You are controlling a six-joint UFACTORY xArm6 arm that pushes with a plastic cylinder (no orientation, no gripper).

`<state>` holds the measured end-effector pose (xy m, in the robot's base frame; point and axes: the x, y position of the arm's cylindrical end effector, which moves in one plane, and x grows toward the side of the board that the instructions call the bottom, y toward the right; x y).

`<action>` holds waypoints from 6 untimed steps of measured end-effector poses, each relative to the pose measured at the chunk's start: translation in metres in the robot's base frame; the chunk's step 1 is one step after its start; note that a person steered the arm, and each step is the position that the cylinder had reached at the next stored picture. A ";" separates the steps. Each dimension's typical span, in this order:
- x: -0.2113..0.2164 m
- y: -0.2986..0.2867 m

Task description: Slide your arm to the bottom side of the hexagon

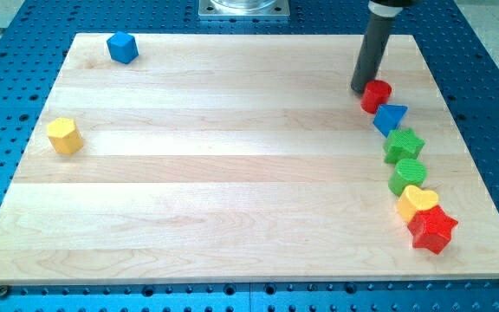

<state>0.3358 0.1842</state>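
The yellow hexagon lies near the left edge of the wooden board. My tip is far away at the view's upper right, touching or nearly touching the upper left side of the red cylinder. The rod rises from there toward the view's top.
A blue cube sits at the upper left. Below the red cylinder a curved row runs down the right side: blue triangle, green star, green cylinder, yellow heart, red star.
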 end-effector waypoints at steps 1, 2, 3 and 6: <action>0.003 0.003; 0.003 -0.031; 0.040 -0.110; 0.191 -0.388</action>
